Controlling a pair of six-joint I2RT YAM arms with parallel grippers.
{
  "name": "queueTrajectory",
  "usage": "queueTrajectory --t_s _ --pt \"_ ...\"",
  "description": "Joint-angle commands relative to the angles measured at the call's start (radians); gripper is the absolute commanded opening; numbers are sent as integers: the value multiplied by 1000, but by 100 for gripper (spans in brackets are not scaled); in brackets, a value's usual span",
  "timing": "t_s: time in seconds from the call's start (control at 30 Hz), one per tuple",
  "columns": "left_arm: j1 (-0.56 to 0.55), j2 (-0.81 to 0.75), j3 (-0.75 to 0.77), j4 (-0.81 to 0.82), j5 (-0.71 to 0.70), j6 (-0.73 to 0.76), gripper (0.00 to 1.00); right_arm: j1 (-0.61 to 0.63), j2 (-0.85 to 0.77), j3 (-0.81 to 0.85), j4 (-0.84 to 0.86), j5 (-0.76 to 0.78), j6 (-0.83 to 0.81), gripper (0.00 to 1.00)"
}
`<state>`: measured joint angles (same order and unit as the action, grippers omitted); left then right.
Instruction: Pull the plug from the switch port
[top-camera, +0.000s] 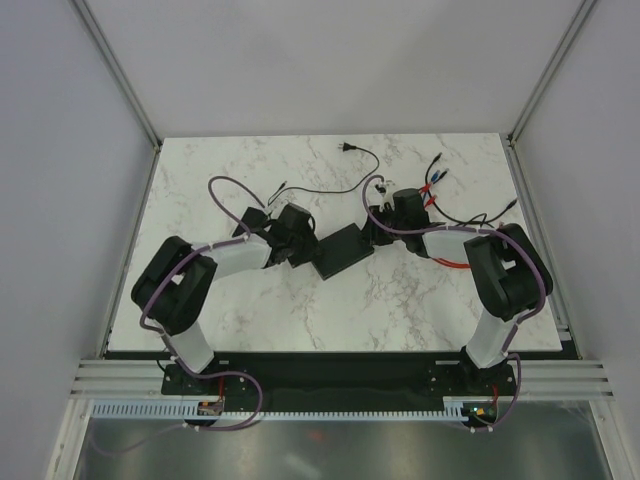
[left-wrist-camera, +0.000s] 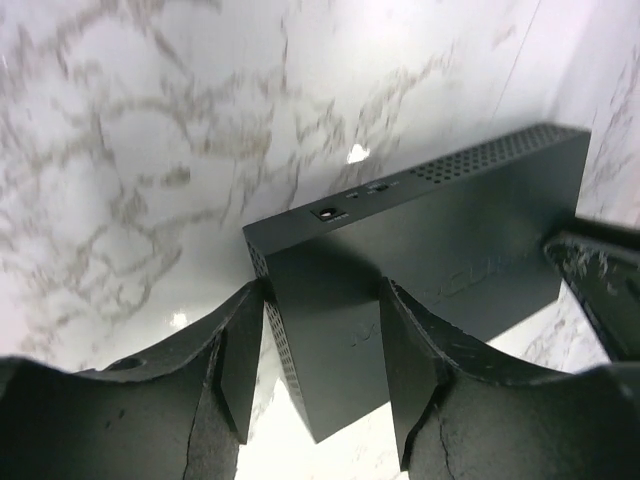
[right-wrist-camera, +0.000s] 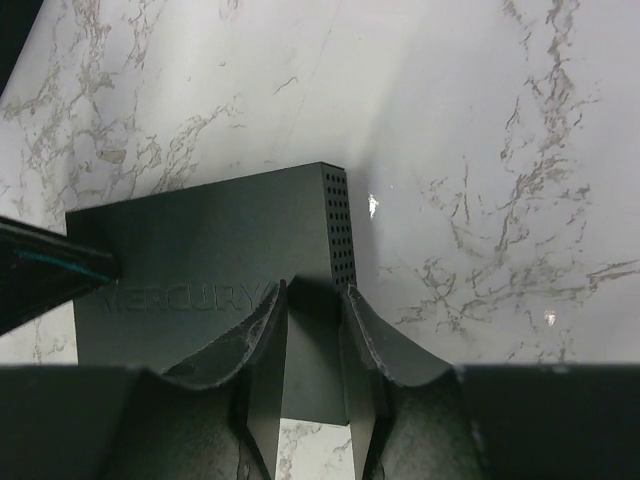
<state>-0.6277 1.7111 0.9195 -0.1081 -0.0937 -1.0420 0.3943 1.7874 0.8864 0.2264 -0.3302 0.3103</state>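
Note:
The switch (top-camera: 345, 250) is a flat matte-black box lying on the marble table between the two arms. My left gripper (top-camera: 303, 243) is at its left end. In the left wrist view the gripper (left-wrist-camera: 325, 375) is open and straddles one corner of the switch (left-wrist-camera: 440, 240): one finger beside the perforated side, the other over the top face. My right gripper (top-camera: 383, 228) is at the right end. In the right wrist view the gripper (right-wrist-camera: 313, 385) is open with a narrow gap over the corner of the switch (right-wrist-camera: 200, 250). A small socket (left-wrist-camera: 328, 212) on the side is empty. No plug shows in the switch.
A smaller black box (top-camera: 254, 217) with a thin cord lies behind the left gripper. A black cord with a plug (top-camera: 347, 148) runs along the back. Red, blue and black cables (top-camera: 437, 188) lie at the back right. Grey walls enclose the table (top-camera: 330, 320).

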Motion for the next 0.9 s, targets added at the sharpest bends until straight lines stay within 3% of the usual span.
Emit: queueTrajectory --t_s 0.0,0.03,0.07,0.13,0.7,0.87 --pt "17 50 140 114 11 53 55 35 -34 -12 16 -139 24 34" --pt "23 62 181 114 11 53 55 40 -36 -14 16 -142 24 34" --pt "28 91 200 64 52 188 54 44 -40 -17 16 -144 27 34" --pt "39 113 234 -33 80 207 53 60 -45 -15 14 -142 29 34" --pt "43 214 367 -47 120 286 51 103 -92 -24 5 -86 26 37" --pt "51 182 357 -59 98 298 54 103 -106 -32 8 -12 29 42"
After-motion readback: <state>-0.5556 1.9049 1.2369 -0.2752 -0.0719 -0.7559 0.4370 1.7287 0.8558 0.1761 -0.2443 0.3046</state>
